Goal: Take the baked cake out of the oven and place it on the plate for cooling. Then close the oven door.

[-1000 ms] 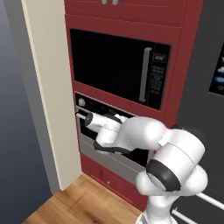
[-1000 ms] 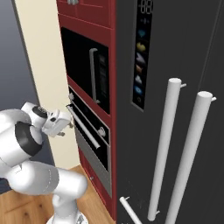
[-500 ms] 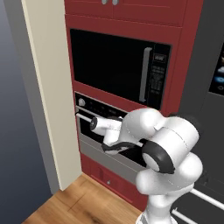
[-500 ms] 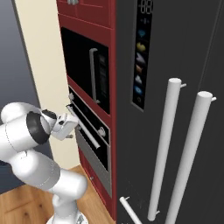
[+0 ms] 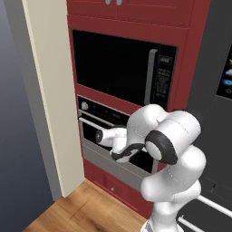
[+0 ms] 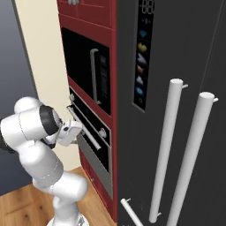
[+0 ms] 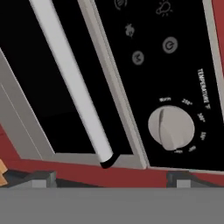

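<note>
Hand (image 7: 111,177) spread wide, gripping nothing, hovering just before the oven (image 5: 115,145) front near the right end of the door (image 7: 35,96) handle (image 7: 72,83). Fingertips (image 7: 41,178) short of handle and knob (image 7: 170,127). Door shut.

place: kitchen | signs: oven (image 5: 113,136) under microwave (image 5: 122,72); red cabinets (image 5: 136,11); fridge (image 6: 176,110)

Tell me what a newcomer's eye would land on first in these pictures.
First the bulky white arm, reaching from the lower right of the left base view toward the oven, its open gripper right at the long silver handle of the oven door. Next, the big black microwave above the oven, set in red cabinetry.
</note>
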Robot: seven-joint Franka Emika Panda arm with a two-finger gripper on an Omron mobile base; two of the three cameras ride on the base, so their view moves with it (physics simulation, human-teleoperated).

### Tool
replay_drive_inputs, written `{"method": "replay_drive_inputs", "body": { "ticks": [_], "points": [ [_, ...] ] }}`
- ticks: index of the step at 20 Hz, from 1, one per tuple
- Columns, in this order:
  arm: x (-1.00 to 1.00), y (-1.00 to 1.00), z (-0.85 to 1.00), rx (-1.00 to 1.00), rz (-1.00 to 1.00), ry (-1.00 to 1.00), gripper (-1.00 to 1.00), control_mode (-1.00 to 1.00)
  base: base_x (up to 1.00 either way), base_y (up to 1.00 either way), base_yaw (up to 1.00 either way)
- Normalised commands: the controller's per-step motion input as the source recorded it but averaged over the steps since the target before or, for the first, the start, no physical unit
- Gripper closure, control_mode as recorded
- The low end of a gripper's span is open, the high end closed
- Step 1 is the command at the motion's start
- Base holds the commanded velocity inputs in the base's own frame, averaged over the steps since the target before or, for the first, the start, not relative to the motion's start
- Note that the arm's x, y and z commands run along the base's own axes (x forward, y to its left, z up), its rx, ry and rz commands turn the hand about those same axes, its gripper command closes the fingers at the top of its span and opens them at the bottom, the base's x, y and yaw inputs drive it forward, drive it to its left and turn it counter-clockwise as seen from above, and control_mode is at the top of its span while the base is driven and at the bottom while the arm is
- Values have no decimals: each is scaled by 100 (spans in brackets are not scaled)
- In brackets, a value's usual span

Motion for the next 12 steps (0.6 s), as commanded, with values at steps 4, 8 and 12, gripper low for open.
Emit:
{"method": "replay_drive_inputs", "body": {
  "ticks": [4,8,12],
  "points": [
    [28,-3,-34,-7,0,0,-100,-100,0,0,0],
    [39,-8,-35,-7,0,0,-100,-100,0,0,0],
    [44,-10,-36,-6,0,0,-100,-100,0,0,0]
  ]
}}
